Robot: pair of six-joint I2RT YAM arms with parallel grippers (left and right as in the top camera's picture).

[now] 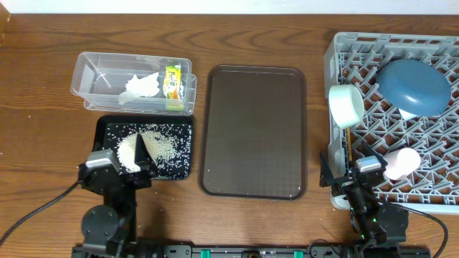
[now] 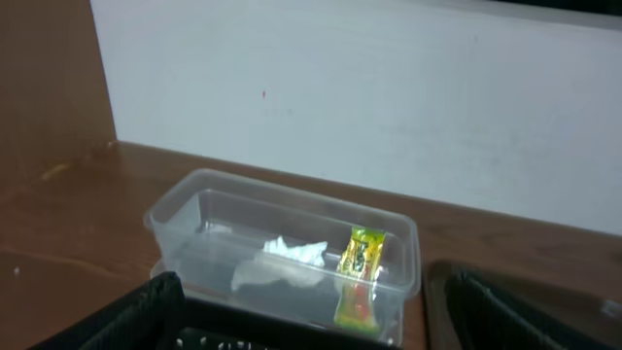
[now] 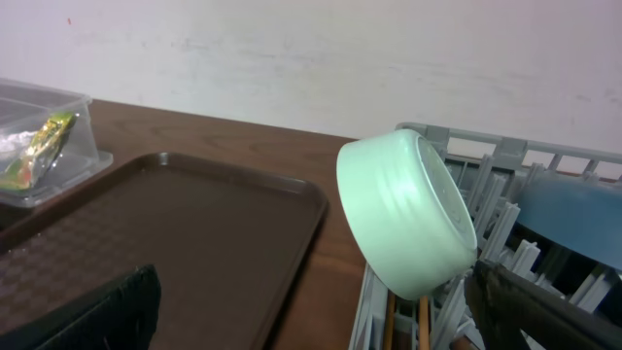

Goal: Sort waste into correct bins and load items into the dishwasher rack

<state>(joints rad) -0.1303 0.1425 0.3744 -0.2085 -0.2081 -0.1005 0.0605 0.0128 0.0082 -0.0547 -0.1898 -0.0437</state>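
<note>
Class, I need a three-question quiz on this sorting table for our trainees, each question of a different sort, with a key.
1. True or false: the tissue and wrapper share the tub.
2. Fill in: the blue dish sits in the ___.
3. The rice lies in: A the tub, B the black tray, C the brown tray.
Key: 1 true; 2 rack; 3 B.
</note>
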